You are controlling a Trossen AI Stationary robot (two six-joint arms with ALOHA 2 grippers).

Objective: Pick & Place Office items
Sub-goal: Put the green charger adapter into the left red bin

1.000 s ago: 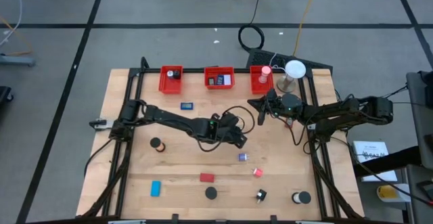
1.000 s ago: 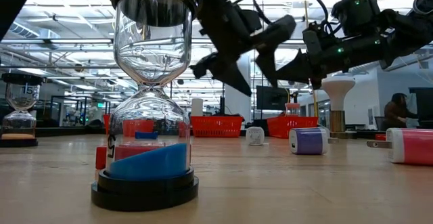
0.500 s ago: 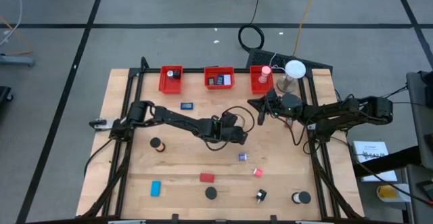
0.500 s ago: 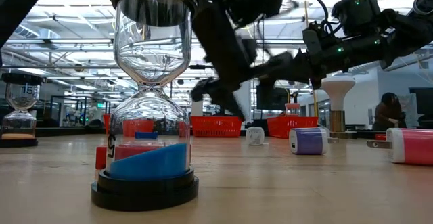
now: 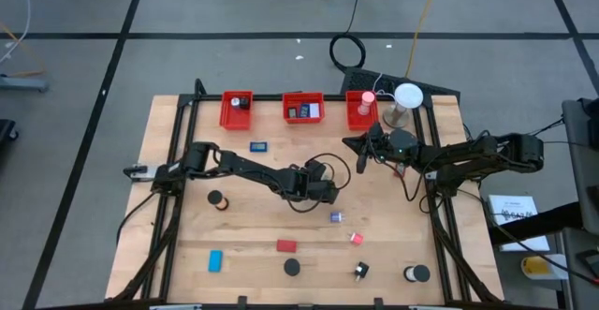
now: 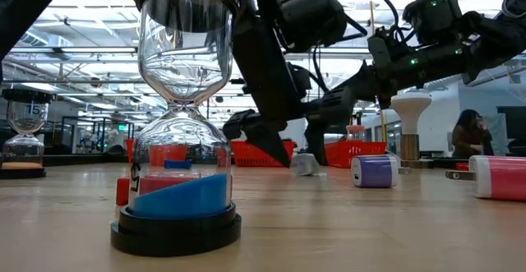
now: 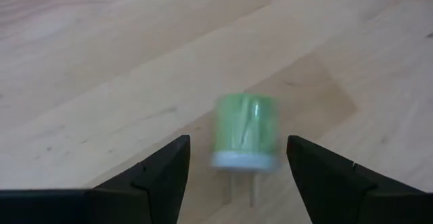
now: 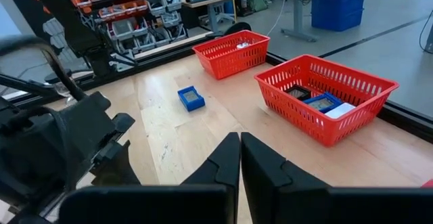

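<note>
My left pincer (image 7: pixel 233 176) is low over the middle of the bench (image 5: pixel 253 226), and its fingers (image 7: pixel 159 176) stand wide apart. Between them a small green plug (image 7: pixel 247 132) lies on the wood, with two metal pins toward me. The fingers are on both sides of it and do not touch it; I hold nothing. In the high view the left pincer (image 5: pixel 329 194) hides this plug.

My right pincer (image 8: pixel 240 160) is closed and empty. It waits in the air at about 2 o'clock of the bench, near the white lamp (image 5: pixel 407 97).

Other items lie apart from each other. A purple plug (image 5: pixel 335 217) is just at 5 o'clock of the left pincer, and a pink one (image 5: pixel 357 239) is a little farther. A red block (image 5: pixel 285 246) and a blue block (image 5: pixel 215 260) are toward 7 o'clock. A blue box (image 5: pixel 258 146) lies at 11 o'clock, near the three red bins (image 5: pixel 303 108) on the far edge. An hourglass (image 6: pixel 177 116) stands at the near edge.
</note>
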